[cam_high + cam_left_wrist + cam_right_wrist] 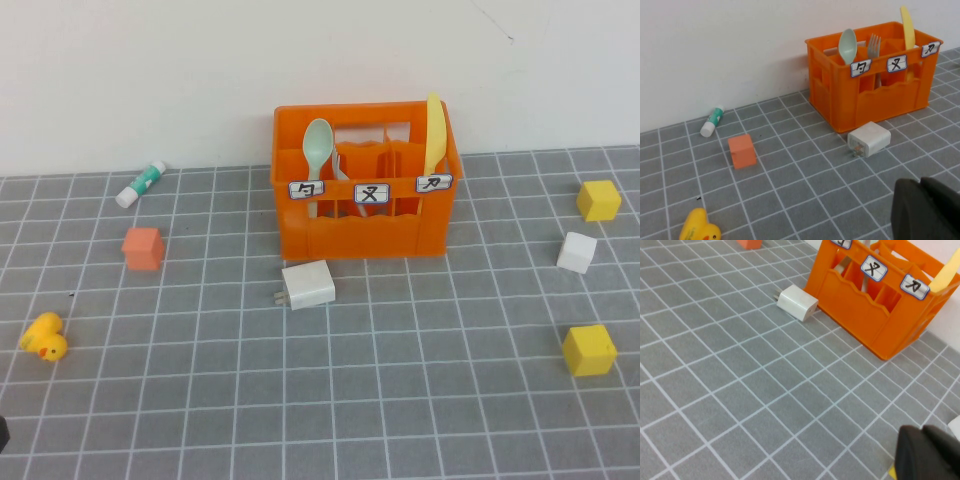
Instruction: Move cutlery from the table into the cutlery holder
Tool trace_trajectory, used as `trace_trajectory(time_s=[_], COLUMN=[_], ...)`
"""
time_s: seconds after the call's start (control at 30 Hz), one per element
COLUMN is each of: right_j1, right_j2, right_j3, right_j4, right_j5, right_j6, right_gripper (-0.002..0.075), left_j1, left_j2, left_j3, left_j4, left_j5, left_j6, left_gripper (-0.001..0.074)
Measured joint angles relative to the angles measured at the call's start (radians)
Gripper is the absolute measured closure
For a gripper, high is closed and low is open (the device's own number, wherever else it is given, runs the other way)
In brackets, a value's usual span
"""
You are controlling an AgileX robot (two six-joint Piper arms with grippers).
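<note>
High view is showing your spoon (318,146), fork (873,45) and knife (433,135) already standing in the cutlery holder (365,235), so with left gripper (925,210) and right gripper (930,452) both sitting closed and empty high over the surface (400,400), you're only risking bumping the holder.

Glossy orange plastic cutlery holder (366,225), matt table (400,400)

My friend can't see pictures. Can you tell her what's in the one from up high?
An orange cutlery holder stands at the back of a grey gridded table, holding a mint spoon, grey fork and yellow knife. Around it lie a white charger, coloured blocks, a tube and a toy duck; only a bit of claw shows at the edge.
</note>
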Motion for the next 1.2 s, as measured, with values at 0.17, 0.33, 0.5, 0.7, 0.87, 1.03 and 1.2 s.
trace_trajectory(time_s=[0.17, 0.33, 0.5, 0.7, 0.87, 1.03, 1.2], right_j1=[0.0, 0.0, 0.0, 0.0, 0.0, 0.0, 0.0], right_j2=[0.0, 0.0, 0.0, 0.0, 0.0, 0.0, 0.0], right_j3=[0.0, 0.001, 0.001, 0.001, 0.001, 0.001, 0.001], right_j4=[0.0, 0.0, 0.0, 0.0, 0.0, 0.0, 0.0], right_j5=[0.0, 0.0, 0.0, -0.002, -0.002, 0.0, 0.0], right_j6=[0.0, 0.0, 0.0, 0.0, 0.0, 0.0, 0.0], right_gripper=[0.0728, 0.0728, 0.0728, 0.0728, 0.0728, 0.0728, 0.0728], left_j1=[0.0, 0.011, 0.168, 0.338, 0.393, 0.396, 0.396], left_j2=[0.0, -0.01, -0.083, -0.136, -0.136, -0.136, -0.136], left_j3=[0.0, 0.012, 0.08, 0.214, 0.315, 0.351, 0.355], left_j4=[0.0, 0.0, 0.013, -0.034, -0.05, -0.055, -0.055], left_j5=[0.0, 0.0, 0.0, -0.002, -0.011, -0.09, -0.104], left_j6=[0.0, 0.003, 0.003, 0.001, 0.001, -0.004, -0.004], left_gripper=[0.0734, 0.0734, 0.0734, 0.0734, 0.0734, 0.0735, 0.0735])
